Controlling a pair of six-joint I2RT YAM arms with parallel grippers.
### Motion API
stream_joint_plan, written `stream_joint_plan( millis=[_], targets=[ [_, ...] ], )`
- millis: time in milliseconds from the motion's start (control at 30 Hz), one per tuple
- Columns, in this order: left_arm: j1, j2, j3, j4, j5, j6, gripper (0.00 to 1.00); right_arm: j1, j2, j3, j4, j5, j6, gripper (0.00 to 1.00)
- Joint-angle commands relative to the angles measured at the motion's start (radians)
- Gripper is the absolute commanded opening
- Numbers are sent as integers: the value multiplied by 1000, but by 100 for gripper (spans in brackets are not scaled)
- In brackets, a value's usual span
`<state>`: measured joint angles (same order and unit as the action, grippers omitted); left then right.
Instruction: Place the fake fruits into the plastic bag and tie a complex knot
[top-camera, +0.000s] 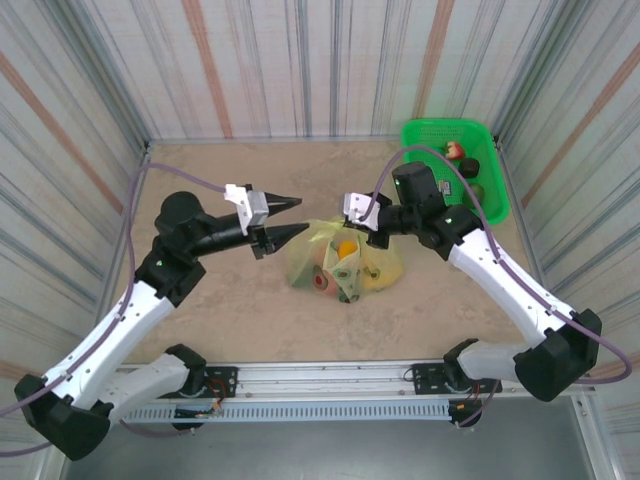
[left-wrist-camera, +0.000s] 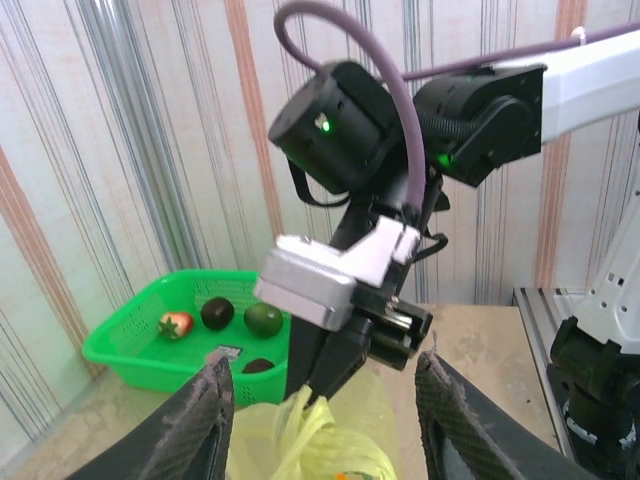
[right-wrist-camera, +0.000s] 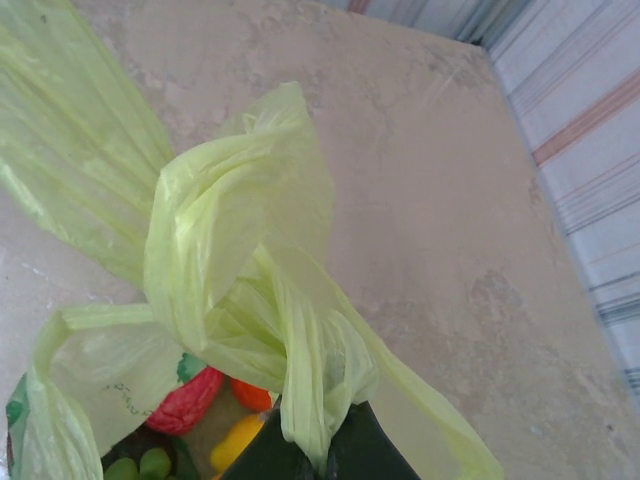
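The thin translucent yellow-green plastic bag (top-camera: 385, 266) lay in the middle of the beige table (top-camera: 200, 310), with small glossy fake fruits (right-wrist-camera: 190, 400) inside. The right gripper (right-wrist-camera: 318, 462) was closed on its twisted handle. The left gripper (top-camera: 300, 216) stood with its fingers apart, empty, just beside the bag. A rigid green mesh basket (top-camera: 440, 132) stood at the far right.

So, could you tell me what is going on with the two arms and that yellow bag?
The two arms are working on the plastic bag in the middle of the table, which already has fake fruits inside. The right claw is shut on the bag's bunched handles. The left claw is open beside the bag, gripping nothing. A few other fruits lie in the green basket at the far right corner. I cannot tell whether a knot is tied.
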<state>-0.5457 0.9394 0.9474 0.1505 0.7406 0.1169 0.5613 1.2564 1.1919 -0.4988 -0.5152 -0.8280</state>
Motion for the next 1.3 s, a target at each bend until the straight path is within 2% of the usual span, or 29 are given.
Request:
stream_joint_plan(
  millis=[0,100,167,267,400,467,567,800,967,1067,1267],
  targets=[
    [32,-10,25,-4,9,-40,54,15,-12,11,-24,6,-94,0],
    [35,55,57,-48,-160,-35,53,19,-31,10,-6,-7,-113,0],
    [35,146,108,-108,-211,-19,50,24,-47,-2,23,-8,-121,0],
    [34,322,203,-181,-164,-10,45,24,-61,-22,58,-28,-120,0],
    [10,491,269,-220,-4,19,36,14,-59,-29,70,-54,-108,0],
    [-28,505,250,-229,7,96,37,9,-56,-28,73,-60,-99,0],
    [-68,480,176,-211,13,205,43,-3,-49,-25,71,-72,-89,0],
    [-74,463,129,-241,68,305,47,-11,-52,-36,94,-82,-77,0],
    [-74,459,117,-191,70,287,53,-6,-47,-41,109,-85,-63,0],
    [-68,466,111,-129,62,231,53,-2,-46,-43,117,-92,-52,0],
    [-53,480,108,-42,114,147,46,3,-40,-44,111,-86,-45,0]
  ],
)
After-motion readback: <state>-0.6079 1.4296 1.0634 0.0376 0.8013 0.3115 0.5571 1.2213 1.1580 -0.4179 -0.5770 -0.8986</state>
